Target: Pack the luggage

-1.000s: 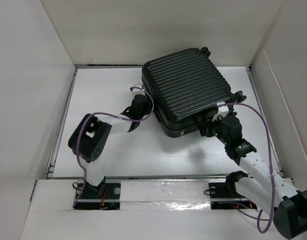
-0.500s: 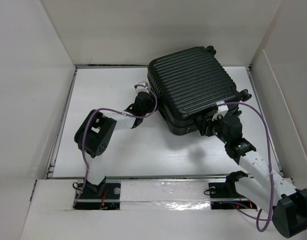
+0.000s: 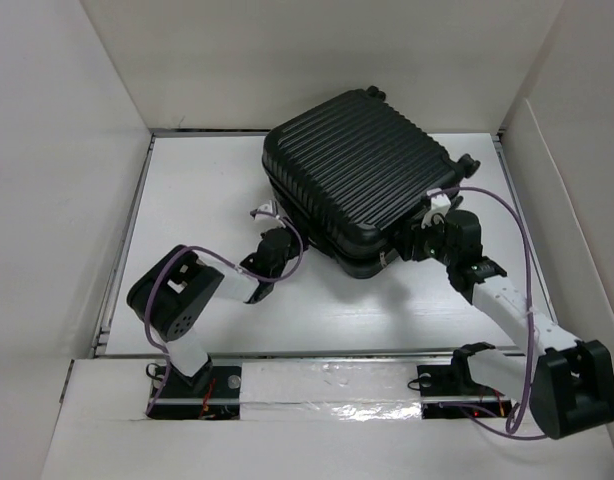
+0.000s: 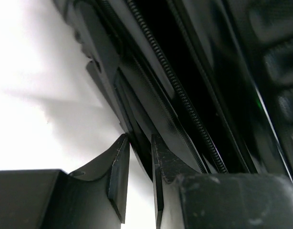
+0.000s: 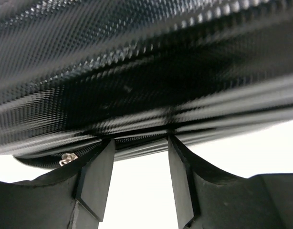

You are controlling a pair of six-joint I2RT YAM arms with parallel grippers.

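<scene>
Luggage first: the black hard-shell cabin suitcase with a ribbed shell (image 3: 357, 170) lies on its broad side at the back-centre of the white bench (image 3: 207, 190). Its ribbed face is up and it is turned at an angle, so one corner points toward the arms. A small black wheel (image 3: 470, 160) shows at its right-hand corner. From above, the two shell halves look shut together.

Low at the near-left side of the suitcase sits the left claw (image 3: 272, 243), right against the seam. In the left wrist view its two dark fingers (image 4: 119, 167) stand only a sliver apart. Their tips press up to the lower lip of the shell, just below the black zipper teeth (image 4: 184, 109). White bench shows through the lower part of the gap, while a dark edge runs in at the tips — whether a thin lip is pinched there or the claw merely touches it, I cannot tell.

At the near-right side of the suitcase is the right claw (image 3: 409, 245). Its wrist view shows the claw released, with bare white bench between the fingers and nothing held. Both tips touch the underside of the glossy textured shell at the zipper line. A small silver zipper pull (image 5: 66, 158) lies just left of the left-hand finger, and thin purple cables (image 3: 522, 250) loop along both arms.
</scene>
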